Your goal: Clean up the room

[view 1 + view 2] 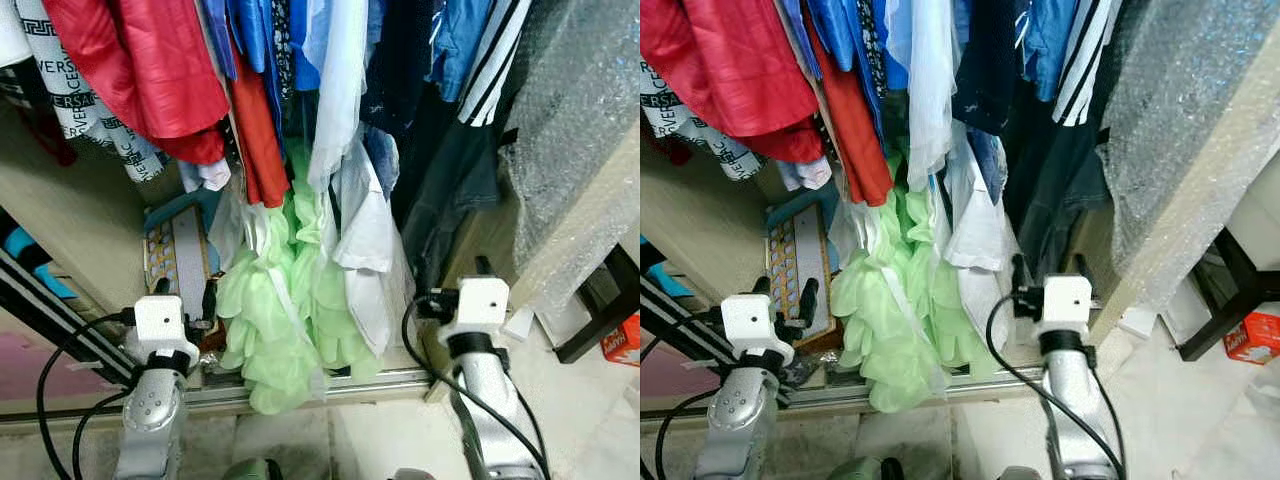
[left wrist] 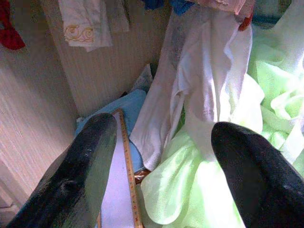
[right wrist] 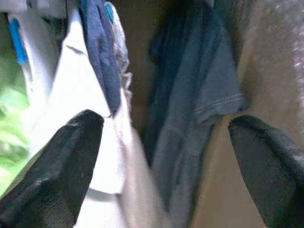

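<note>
Facing an open wardrobe, both end effectors are held spread wide and empty: the left end effector (image 2: pixel 161 175) before the pale green dress (image 1: pixel 285 320), the right end effector (image 3: pixel 166 166) before a dark grey garment (image 3: pixel 199 104), touching neither.

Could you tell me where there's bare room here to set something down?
Bare floor lies before the wardrobe track, between the arms, and right of the right gripper toward the orange box. Inside, the green dress and hanging clothes crowd everything.

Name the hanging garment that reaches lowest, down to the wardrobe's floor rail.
The pale green ruffled dress; its hem reaches the metal rail, while the red and blue clothes end higher.
</note>
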Motion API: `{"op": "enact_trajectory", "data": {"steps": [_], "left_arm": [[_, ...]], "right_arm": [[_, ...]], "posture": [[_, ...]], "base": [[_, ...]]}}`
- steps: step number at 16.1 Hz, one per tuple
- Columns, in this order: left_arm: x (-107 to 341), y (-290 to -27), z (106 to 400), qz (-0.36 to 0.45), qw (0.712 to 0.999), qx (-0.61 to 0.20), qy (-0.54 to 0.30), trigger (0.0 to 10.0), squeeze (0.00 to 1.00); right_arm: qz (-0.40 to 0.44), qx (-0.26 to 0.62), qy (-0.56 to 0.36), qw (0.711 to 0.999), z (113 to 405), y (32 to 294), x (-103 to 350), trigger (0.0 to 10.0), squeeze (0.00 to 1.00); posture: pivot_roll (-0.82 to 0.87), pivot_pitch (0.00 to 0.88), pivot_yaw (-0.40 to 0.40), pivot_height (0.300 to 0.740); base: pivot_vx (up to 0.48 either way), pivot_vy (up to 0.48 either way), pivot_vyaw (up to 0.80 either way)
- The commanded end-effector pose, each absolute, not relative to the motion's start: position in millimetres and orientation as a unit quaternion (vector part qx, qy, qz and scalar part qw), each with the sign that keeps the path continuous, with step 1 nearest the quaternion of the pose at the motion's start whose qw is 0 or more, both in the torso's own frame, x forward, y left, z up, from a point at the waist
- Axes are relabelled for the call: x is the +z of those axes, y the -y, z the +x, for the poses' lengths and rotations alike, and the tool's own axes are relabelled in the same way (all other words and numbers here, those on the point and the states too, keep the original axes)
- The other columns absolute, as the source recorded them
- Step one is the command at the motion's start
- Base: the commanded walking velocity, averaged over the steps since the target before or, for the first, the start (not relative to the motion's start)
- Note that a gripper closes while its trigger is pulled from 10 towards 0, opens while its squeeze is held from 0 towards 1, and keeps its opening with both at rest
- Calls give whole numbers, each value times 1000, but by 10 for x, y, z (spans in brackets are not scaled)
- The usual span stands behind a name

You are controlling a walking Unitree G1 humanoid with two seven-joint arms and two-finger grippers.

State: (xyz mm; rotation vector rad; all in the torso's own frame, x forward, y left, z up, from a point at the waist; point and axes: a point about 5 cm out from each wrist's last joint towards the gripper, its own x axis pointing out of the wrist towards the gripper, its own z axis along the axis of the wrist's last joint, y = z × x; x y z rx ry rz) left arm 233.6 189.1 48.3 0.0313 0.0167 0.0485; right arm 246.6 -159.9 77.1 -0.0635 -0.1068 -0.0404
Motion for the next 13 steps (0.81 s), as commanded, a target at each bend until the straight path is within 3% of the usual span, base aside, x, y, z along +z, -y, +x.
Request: {"op": "enact_trajectory", "data": {"steps": [1,13], "left_arm": [[493,-1913,2372,10,999,31,-11,10000,0],[470,-1927,2408,-6,999,37,-14,10000,0]], "right_arm": [[-8,-26,61,998,2494,1629,831,10000,0],[-31,-42,26,998,2490,1637,720,10000,0]], "posture": [[-116,0,69,740],[-114,0,73,740]], "base": [[0,0,0],[0,0,0]]}}
